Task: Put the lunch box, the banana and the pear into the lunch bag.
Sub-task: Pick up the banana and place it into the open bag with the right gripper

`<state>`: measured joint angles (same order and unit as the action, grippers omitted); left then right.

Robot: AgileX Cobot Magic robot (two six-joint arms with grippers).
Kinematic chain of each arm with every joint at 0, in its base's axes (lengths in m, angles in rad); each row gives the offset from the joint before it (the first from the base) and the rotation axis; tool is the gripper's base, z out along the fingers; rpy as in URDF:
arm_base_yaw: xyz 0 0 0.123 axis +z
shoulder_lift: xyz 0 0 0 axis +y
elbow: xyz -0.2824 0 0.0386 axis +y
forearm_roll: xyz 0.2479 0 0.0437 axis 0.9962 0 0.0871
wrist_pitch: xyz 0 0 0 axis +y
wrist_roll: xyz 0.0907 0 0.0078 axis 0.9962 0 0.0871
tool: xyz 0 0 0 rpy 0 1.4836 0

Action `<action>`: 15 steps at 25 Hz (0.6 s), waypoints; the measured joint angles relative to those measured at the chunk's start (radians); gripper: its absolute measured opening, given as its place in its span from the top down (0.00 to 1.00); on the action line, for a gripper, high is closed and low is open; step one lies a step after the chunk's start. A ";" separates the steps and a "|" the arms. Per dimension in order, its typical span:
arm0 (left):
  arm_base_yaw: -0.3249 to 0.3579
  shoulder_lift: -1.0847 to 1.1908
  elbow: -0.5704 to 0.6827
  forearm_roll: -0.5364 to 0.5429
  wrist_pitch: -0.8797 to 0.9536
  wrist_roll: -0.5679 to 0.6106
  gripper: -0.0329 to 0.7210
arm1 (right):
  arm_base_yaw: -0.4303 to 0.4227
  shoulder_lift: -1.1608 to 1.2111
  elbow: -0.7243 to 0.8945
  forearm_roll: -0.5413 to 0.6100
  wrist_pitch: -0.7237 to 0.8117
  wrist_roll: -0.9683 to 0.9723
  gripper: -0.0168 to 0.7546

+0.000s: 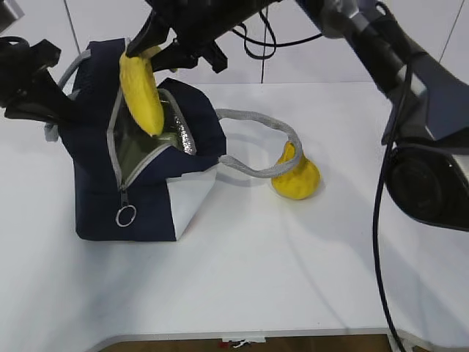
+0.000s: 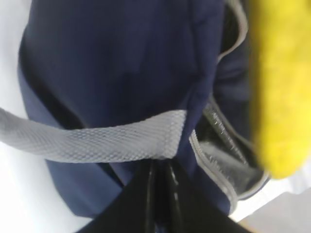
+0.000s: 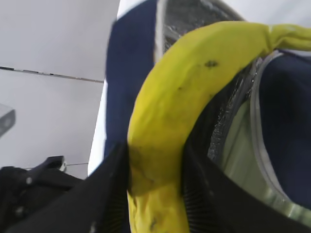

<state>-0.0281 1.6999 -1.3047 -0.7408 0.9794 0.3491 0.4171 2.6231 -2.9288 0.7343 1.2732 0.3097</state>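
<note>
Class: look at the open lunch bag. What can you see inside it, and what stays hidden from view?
Inside the lunch bag: silver lining and a pale green surface. The banana hangs above the opening; the bag's bottom is hidden.

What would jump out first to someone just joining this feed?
The banana, clamped in the right pincer, hangs tip-down over the open mouth of the bag at the left of the table. The pear sits on the table to the bag's right, with a grey handle looping over towards it. The left pincer is shut on the bag's left side.
</note>
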 joint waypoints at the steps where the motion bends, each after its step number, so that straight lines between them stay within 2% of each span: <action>1: 0.000 0.000 0.000 -0.011 -0.006 0.000 0.97 | 0.002 0.011 0.000 0.005 0.000 0.000 0.60; 15: 0.000 0.000 0.000 -0.026 -0.010 0.000 0.97 | 0.013 0.113 0.000 -0.024 -0.028 -0.008 0.60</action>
<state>-0.0281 1.6999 -1.3047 -0.7671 0.9692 0.3491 0.4297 2.7365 -2.9288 0.7107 1.2448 0.3017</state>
